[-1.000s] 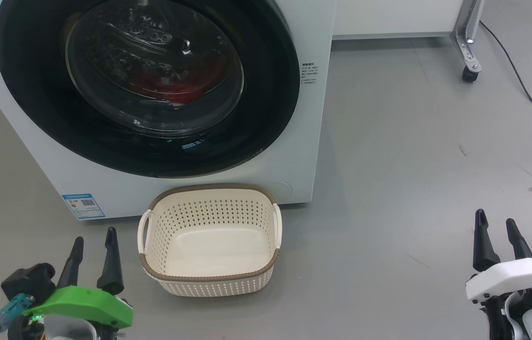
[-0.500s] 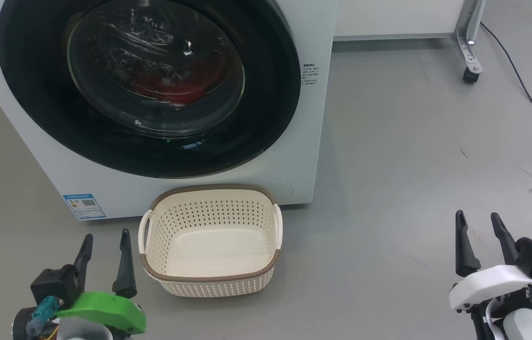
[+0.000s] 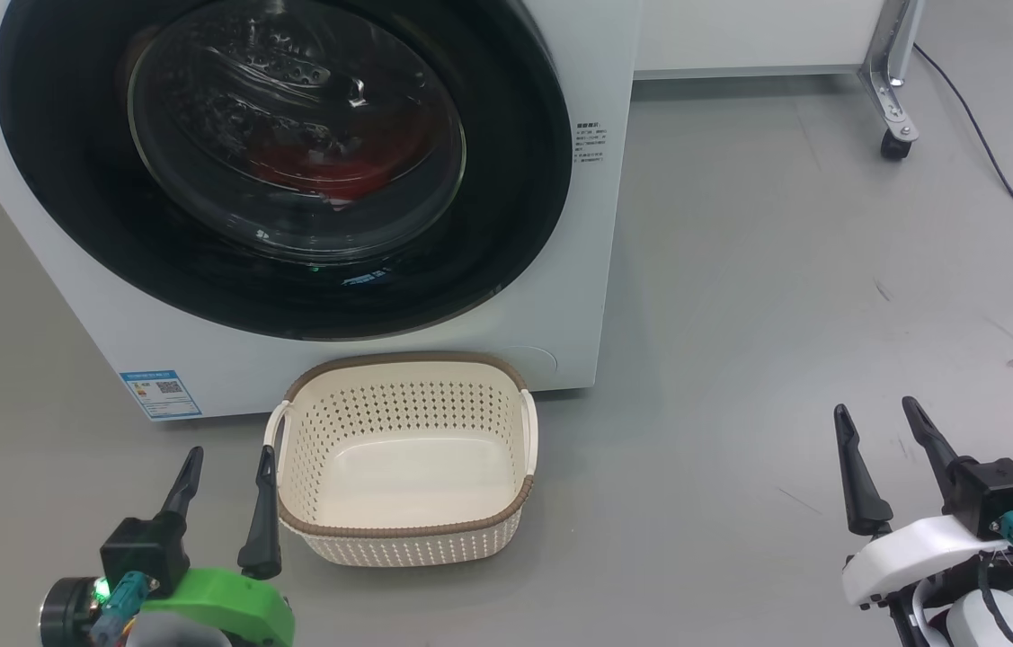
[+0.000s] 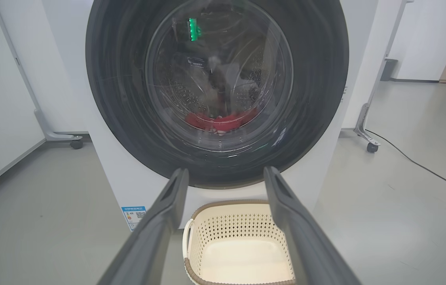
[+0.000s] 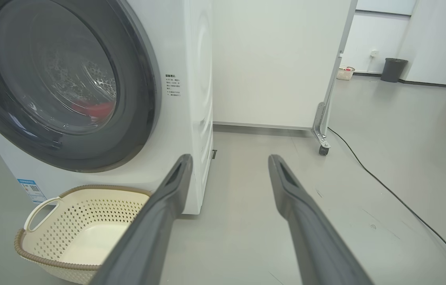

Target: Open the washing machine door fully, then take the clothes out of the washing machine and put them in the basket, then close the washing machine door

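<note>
We watch both arms edge inward: left gripper [image 3: 230,454], fingers spread, now just beside the basket [image 3: 403,358] on the floor; right gripper [image 3: 875,409] spread too. The washing machine door [image 3: 200,135] looks shut, with the clothes [image 3: 326,169] behind its glass, so opening it comes first.

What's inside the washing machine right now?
The washing machine door is closed. Through its glass, red clothes lie low in the perforated drum. The piece count can't be told: reflections and the door's black ring hide the rest.
</note>
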Motion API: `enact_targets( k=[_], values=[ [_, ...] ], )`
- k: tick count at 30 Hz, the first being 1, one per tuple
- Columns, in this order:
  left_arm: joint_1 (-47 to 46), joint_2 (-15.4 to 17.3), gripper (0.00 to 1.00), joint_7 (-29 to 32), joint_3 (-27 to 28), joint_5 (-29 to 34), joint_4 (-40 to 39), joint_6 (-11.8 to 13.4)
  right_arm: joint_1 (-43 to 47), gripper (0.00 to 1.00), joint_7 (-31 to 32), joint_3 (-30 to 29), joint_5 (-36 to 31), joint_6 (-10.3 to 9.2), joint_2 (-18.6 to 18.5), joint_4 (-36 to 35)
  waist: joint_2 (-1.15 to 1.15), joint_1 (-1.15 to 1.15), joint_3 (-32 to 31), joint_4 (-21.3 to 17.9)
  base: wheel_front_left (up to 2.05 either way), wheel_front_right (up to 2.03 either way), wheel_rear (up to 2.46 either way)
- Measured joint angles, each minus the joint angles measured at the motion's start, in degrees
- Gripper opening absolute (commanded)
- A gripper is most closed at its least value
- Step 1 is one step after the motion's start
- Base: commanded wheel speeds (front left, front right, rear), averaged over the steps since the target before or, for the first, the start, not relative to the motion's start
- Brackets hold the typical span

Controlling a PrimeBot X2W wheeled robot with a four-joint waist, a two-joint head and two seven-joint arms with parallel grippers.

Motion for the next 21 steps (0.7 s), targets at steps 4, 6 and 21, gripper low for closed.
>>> enact_targets(
  k=[4, 6, 21],
  values=[
    [0.0, -0.2, 1.00, -0.1, 0.2, 0.0, 0.8, 0.0, 0.0, 1.00, 0.0, -0.3, 0.0, 0.00, 0.1, 0.0, 0.00, 0.00, 0.0, 0.0, 0.00, 0.00, 0.00],
    [0.0, -0.3, 1.00, -0.1, 0.4, 0.0, 1.2, 0.0, 0.0, 1.00, 0.0, -0.6, 0.0, 0.00, 0.3, 0.0, 0.00, 0.00, 0.0, 0.0, 0.00, 0.00, 0.00],
    [0.0, -1.0, 1.00, -0.1, 1.5, 0.0, 2.1, 0.0, 0.0, 1.00, 0.0, -1.8, 0.0, 0.07, 0.8, 0.0, 0.00, 0.00, -0.2, 0.0, 0.00, 0.00, 0.00]
  ],
)
